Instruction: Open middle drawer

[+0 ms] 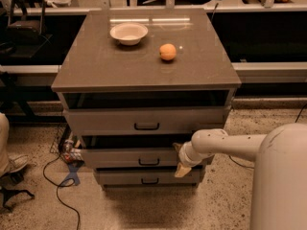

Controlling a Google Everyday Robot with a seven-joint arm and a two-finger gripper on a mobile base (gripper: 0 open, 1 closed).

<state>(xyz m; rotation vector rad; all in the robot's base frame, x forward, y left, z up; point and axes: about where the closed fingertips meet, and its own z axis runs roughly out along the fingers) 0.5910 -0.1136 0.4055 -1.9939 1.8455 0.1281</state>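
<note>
The middle drawer is the second of three grey-brown fronts in the cabinet, with a small black handle. It stands pulled out a little, with a dark gap above its front. My gripper sits at the right end of that drawer front, its fingers reaching down past the front's lower edge, on the end of a white arm that reaches in from the right.
The top drawer also stands slightly out, and the lowest drawer sits below. A white bowl and an orange rest on the cabinet top. Cables and a shoe lie on the floor at left.
</note>
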